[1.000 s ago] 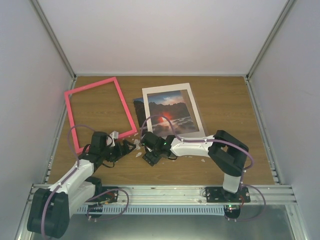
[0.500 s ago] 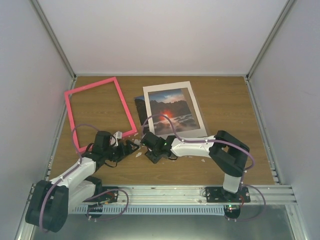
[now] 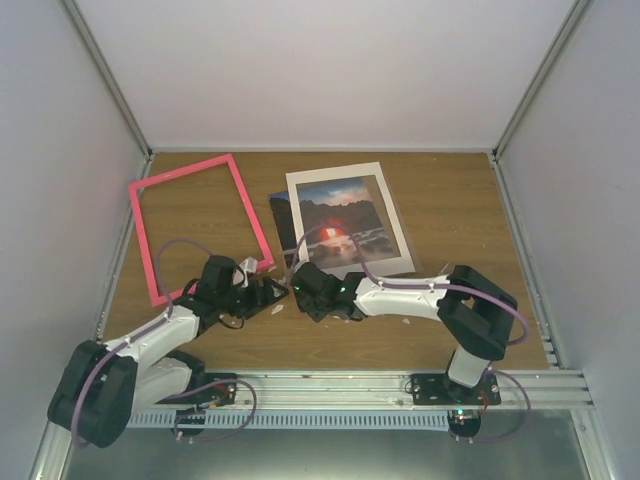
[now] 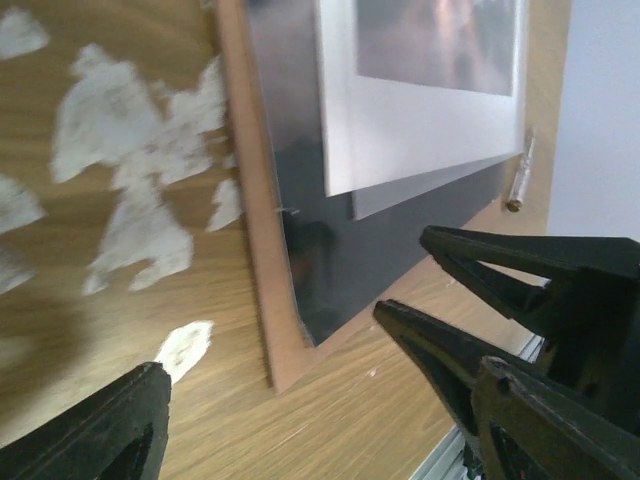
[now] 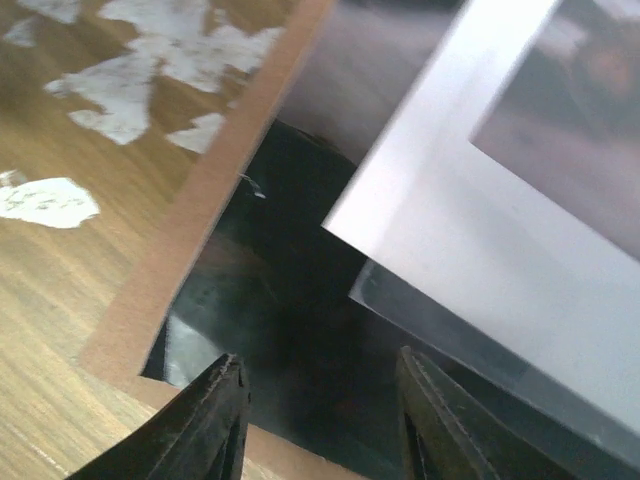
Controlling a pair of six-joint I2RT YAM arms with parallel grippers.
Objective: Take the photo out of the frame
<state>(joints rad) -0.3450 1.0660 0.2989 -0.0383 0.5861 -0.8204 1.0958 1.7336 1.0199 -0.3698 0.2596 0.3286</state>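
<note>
The photo [image 3: 283, 215] lies at the table's middle, mostly covered by a white mat board [image 3: 390, 225] whose window shows the red sun. Its dark near corner [image 5: 290, 300] rests on a brown backing board [image 4: 255, 230]. The pink frame [image 3: 251, 208] lies apart at the left, with bare table inside it. My right gripper [image 5: 320, 375] stands over the photo's near corner, jaws narrowed but with a gap, holding nothing. My left gripper [image 4: 320, 400] is open just left of it, low over the table by the backing board's corner. In the left wrist view the right gripper's pointed fingers [image 4: 440, 340] show.
A clear sheet [image 5: 470, 345] pokes out from under the mat board. White scuff patches [image 4: 130, 150] mark the wood left of the backing board. A small metal pin [image 4: 520, 178] lies just right of the mat board. Grey walls close the sides, and a metal rail [image 3: 320, 385] runs along the near edge.
The right gripper has slid forward to the photo's near corner and narrowed its jaws. The left gripper has moved right, closer to the same corner. Frame and mat stay put.
</note>
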